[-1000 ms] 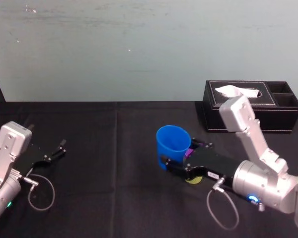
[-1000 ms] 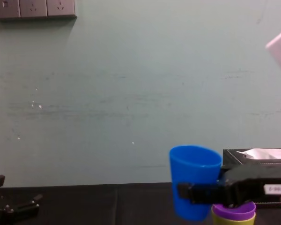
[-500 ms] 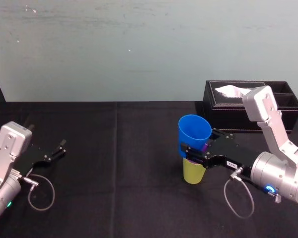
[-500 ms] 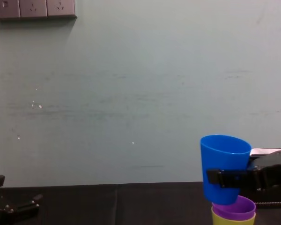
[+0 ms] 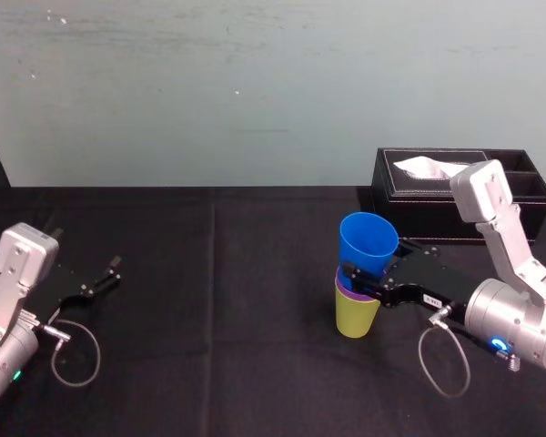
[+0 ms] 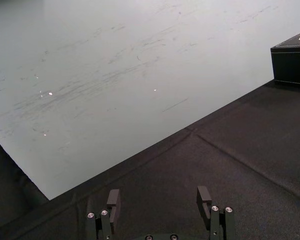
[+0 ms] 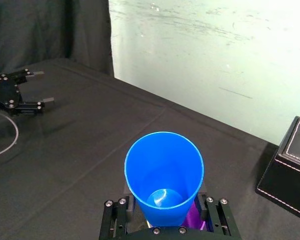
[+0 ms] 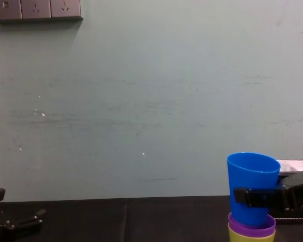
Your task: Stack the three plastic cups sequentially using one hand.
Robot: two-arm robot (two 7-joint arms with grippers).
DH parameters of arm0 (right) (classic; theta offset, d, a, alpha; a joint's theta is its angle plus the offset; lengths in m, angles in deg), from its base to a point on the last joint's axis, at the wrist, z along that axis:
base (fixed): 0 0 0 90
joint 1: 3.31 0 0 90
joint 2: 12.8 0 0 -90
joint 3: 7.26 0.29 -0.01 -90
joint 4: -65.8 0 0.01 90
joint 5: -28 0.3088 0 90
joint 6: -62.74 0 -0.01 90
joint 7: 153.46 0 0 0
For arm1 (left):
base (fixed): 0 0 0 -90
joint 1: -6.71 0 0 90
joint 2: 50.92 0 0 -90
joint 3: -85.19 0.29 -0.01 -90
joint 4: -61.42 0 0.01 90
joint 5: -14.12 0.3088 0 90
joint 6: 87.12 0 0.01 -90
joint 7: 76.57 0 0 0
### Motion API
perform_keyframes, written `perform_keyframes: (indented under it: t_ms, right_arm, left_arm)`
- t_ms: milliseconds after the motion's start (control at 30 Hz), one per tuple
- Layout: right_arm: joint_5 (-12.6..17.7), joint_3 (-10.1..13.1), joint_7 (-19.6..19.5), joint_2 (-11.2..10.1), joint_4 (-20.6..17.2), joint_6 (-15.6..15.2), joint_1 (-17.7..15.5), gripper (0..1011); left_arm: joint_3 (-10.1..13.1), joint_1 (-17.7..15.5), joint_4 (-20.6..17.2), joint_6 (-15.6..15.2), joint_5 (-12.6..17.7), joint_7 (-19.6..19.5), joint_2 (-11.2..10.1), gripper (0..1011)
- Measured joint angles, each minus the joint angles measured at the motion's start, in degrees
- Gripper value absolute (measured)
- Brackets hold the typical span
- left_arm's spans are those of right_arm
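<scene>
At nine o'clock on the table point(image 5: 227, 319) we see the left gripper point(image 6: 160, 197) idle, fingers spread. Toward three o'clock the right gripper point(image 5: 366, 276) clamps the blue cup point(image 5: 369, 242), its base inside the purple cup point(image 8: 265, 225), nested in the lime-green cup point(image 5: 357, 316); the tissue box point(image 5: 409, 214) stands at one o'clock.

top cup point(image 5: 368, 244) rests partly inside two nested cups point(image 5: 356, 312), tissue box point(image 5: 419, 211) behind right.

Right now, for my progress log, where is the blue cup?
Head view, right of centre: the blue cup, gripped by the right tool, sits partly inside the purple cup.
</scene>
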Motion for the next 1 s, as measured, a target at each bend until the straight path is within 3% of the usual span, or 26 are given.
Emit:
perform_keyframes:
  t_ms: [1000]
  right_arm:
    - [-1.23,-0.40,-1.18,1.68,3.59,0.17,0.62,705]
  left_arm:
    - [0.00,0.00,0.00,0.00,0.00,0.00,0.00,1000]
